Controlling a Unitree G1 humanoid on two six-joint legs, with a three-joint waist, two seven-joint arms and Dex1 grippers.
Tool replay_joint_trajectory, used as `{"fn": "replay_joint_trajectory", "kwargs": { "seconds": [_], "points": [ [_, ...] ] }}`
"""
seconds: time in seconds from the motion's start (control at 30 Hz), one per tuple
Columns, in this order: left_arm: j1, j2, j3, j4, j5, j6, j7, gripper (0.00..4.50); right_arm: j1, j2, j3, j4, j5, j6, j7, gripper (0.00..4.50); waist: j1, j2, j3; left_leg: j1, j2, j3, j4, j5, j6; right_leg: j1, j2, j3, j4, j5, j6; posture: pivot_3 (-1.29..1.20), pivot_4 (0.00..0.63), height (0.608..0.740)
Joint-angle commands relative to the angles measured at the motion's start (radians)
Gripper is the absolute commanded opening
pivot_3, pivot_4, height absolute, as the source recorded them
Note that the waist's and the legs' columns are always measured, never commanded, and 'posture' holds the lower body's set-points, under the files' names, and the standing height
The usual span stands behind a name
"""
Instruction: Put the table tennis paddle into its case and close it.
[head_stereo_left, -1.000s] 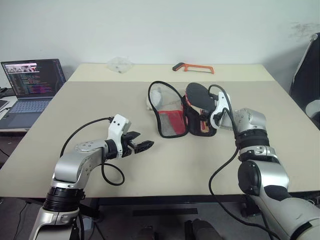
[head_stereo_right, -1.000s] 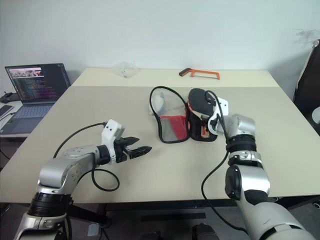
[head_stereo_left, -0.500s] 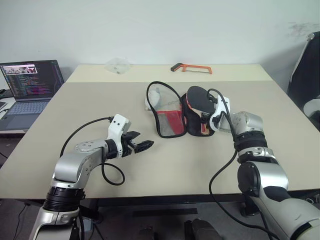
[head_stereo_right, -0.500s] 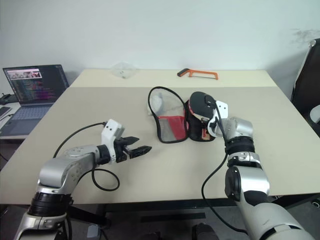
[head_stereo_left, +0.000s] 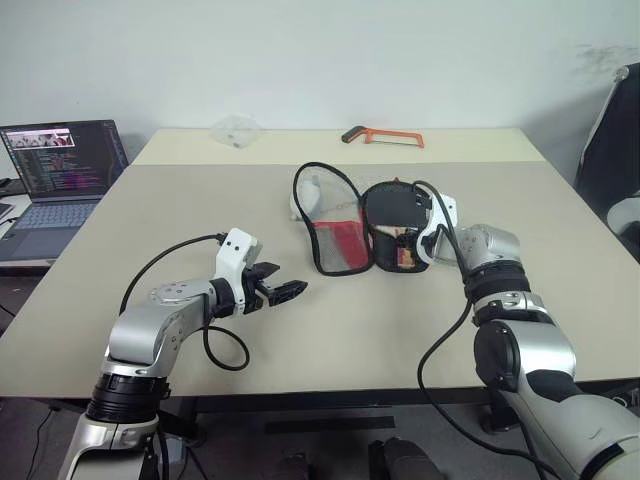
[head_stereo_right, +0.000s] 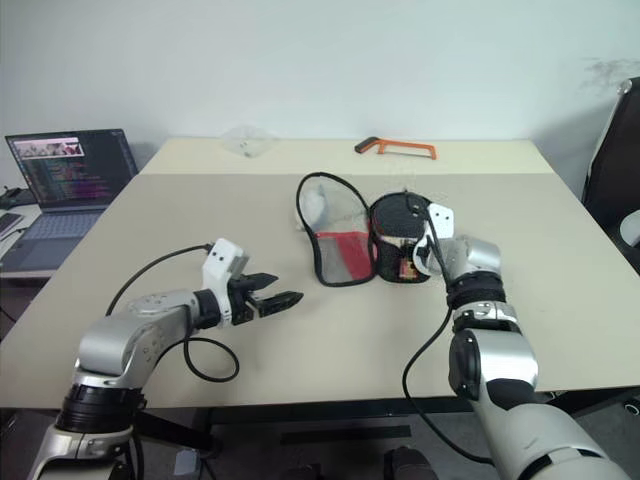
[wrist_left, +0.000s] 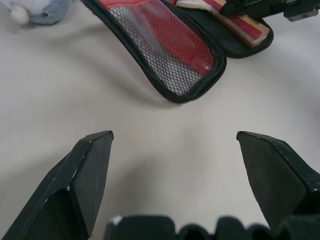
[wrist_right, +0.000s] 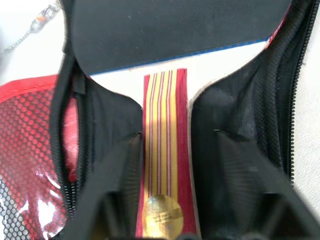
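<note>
Right tool (head_stereo_left: 412, 232) at the near end of the open case, black fingers spread to either side of the paddle's handle, not clamped on it in the right wrist view. Between those fingers, the striped light wooden handle (wrist_right: 161, 150) of the table tennis paddle (head_stereo_left: 392, 212), with a round gold sticker at its butt; black rubber face of the flat round blade (wrist_right: 170, 30) turned up, lying flat in the right half of the case. Paddle-shaped zip fabric case (head_stereo_left: 340, 225) spread open in two halves at mid-table: right half dark, holding the paddle; left half folded open to the left, with mesh lining and red lower part showing (wrist_left: 165, 45). Grey-white plush charm (wrist_left: 42, 10) just beside the left half's far side, resting on the table.

Left tool (head_stereo_left: 285, 291) well apart from the case, nearer the front edge, hovering low over the bare table with both black fingers (wrist_left: 87, 175) spread wide and nothing between them; pointed towards the case's near end.

Beige rectangular table (head_stereo_left: 330, 330) carrying all of it. On the far part of the table, an orange-handled hacksaw (head_stereo_left: 384, 135) and a crumpled clear plastic bag (head_stereo_left: 237, 128). Off to the left, an open grey laptop (head_stereo_left: 62, 175) with lit screen on a neighbouring desk.
</note>
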Motion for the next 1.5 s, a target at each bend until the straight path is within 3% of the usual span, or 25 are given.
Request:
{"fn": "replay_joint_trajectory", "kwargs": {
  "seconds": [0.03, 0.1, 0.27, 0.5, 0.6, 0.7, 0.83, 0.93, 1.27, 1.5],
  "points": [
    [-0.018, 0.013, 0.021, -0.042, -0.008, -0.007, -0.004, 4.34, -0.017, 0.003, -0.013, -0.049, 0.019, -0.004, -0.006, 4.04, 0.000, 0.000, 0.000, 0.000, 0.000, 0.000, 0.000, 0.000, 0.000, 0.000, 0.000, 0.000, 0.000, 0.000, 0.000, 0.00, 0.150, 0.740],
    [-0.022, 0.014, 0.018, -0.036, -0.005, -0.010, -0.008, 4.34, -0.014, 0.002, -0.023, -0.092, 0.035, 0.006, -0.002, 4.44, 0.000, 0.000, 0.000, 0.000, 0.000, 0.000, 0.000, 0.000, 0.000, 0.000, 0.000, 0.000, 0.000, 0.000, 0.000, 0.00, 0.150, 0.740],
    [-0.039, 0.031, 0.028, 0.003, 0.008, -0.031, -0.017, 4.34, 0.050, -0.043, -0.001, -0.353, 0.108, 0.123, 0.104, 4.44, 0.001, 0.000, 0.000, -0.001, 0.000, -0.001, 0.000, 0.000, 0.000, 0.000, 0.000, -0.001, 0.000, 0.000, 0.000, 0.00, 0.150, 0.740],
    [-0.088, 0.123, 0.103, 0.149, 0.024, -0.101, -0.060, 4.34, 0.284, -0.312, 0.203, -0.852, 0.159, 0.176, 0.405, 4.44, 0.005, 0.000, 0.000, -0.002, -0.001, -0.002, 0.000, 0.000, 0.000, 0.000, 0.001, -0.003, -0.003, -0.001, 0.001, 0.00, 0.150, 0.740],
    [-0.144, 0.143, 0.033, 0.267, 0.109, -0.221, -0.099, 4.34, 0.460, -0.462, 0.349, -1.033, 0.114, -0.086, 0.682, 4.44, 0.003, 0.000, 0.000, -0.001, 0.000, -0.002, -0.001, 0.000, 0.000, 0.000, 0.003, -0.004, -0.002, -0.002, 0.003, 0.00, 0.150, 0.740],
    [-0.193, 0.123, -0.038, 0.367, 0.203, -0.332, -0.100, 4.34, 0.539, -0.516, 0.417, -1.063, 0.063, -0.245, 0.786, 4.44, -0.001, 0.000, 0.000, 0.003, 0.000, 0.000, 0.000, 0.000, 0.000, 0.003, 0.004, -0.003, -0.002, -0.004, 0.006, 0.00, 0.150, 0.740],
    [-0.277, 0.059, -0.101, 0.504, 0.277, -0.430, -0.095, 4.34, 0.581, -0.510, 0.420, -1.089, 0.086, -0.315, 0.861, 4.44, 0.002, -0.001, 0.001, 0.005, 0.000, 0.003, 0.001, 0.000, 0.000, 0.004, 0.003, -0.001, -0.002, -0.004, 0.007, 0.00, 0.150, 0.740],
    [-0.349, -0.006, -0.168, 0.620, 0.358, -0.481, -0.069, 3.71, 0.571, -0.475, 0.404, -1.077, 0.076, -0.337, 0.831, 4.50, 0.007, -0.002, 0.000, 0.004, 0.000, 0.001, 0.002, 0.000, 0.000, 0.005, 0.003, -0.003, -0.002, -0.004, 0.007, 0.00, 0.150, 0.740],
    [-0.466, -0.222, -0.167, 0.767, 0.404, -0.524, 0.041, 0.19, 0.574, -0.448, 0.405, -1.082, 0.035, -0.353, 0.779, 4.50, 0.012, -0.003, 0.001, 0.000, -0.001, -0.003, 0.002, 0.000, 0.000, 0.002, 0.000, -0.003, -0.002, -0.001, 0.001, 0.00, 0.150, 0.740],
    [-0.601, -0.435, -0.120, 0.852, 0.384, -0.669, 0.130, 0.05, 0.532, -0.438, 0.331, -1.093, 0.083, -0.303, 0.743, 4.50, 0.024, -0.004, 0.001, 0.000, -0.002, -0.003, 0.002, 0.000, 0.000, 0.003, 0.001, -0.004, -0.001, -0.001, 0.002, 0.00, 0.150, 0.740]
  ]
}}
